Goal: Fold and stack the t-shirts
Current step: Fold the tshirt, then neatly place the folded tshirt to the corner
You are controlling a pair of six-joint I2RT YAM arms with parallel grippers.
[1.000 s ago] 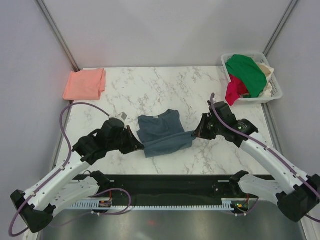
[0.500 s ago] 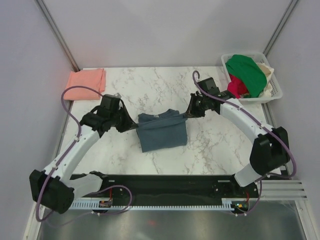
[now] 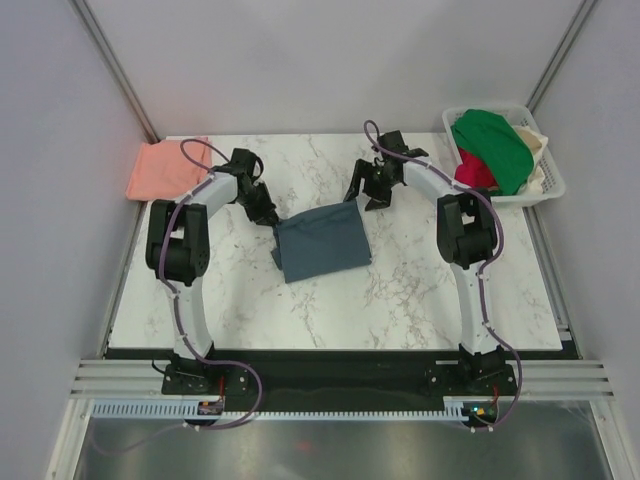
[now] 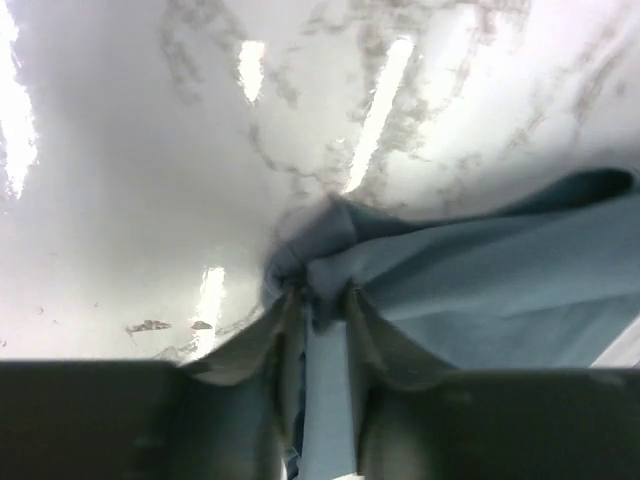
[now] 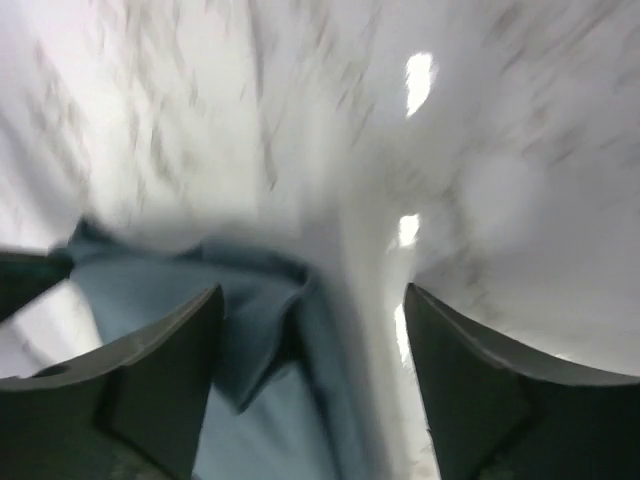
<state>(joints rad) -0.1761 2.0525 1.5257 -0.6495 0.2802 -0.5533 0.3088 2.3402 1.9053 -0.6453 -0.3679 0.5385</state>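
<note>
The slate-blue t-shirt (image 3: pixel 322 243) lies folded into a rough rectangle mid-table. My left gripper (image 3: pixel 268 215) sits at its far-left corner. In the left wrist view the left gripper (image 4: pixel 318 295) has its jaws a little apart, with a puckered fold of the blue shirt (image 4: pixel 480 280) still lying between the fingers. My right gripper (image 3: pixel 365 192) hovers open just beyond the far-right corner. The right wrist view shows the right gripper (image 5: pixel 312 290) with jaws wide and the blue cloth (image 5: pixel 250 300) loose beneath. The salmon-pink t-shirt (image 3: pixel 165 168) lies folded at the back left.
A white basket (image 3: pixel 553 182) at the back right holds a green garment (image 3: pixel 492 145), a red one (image 3: pixel 468 182) and a cream one. Both arms reach far across the marble table (image 3: pixel 430 290) toward the back. Metal corner posts and walls close in the sides.
Both arms carried the shirt's near edge away to the far edge, folding it in half. The right gripper opened and let go; the left jaws have begun to part.
</note>
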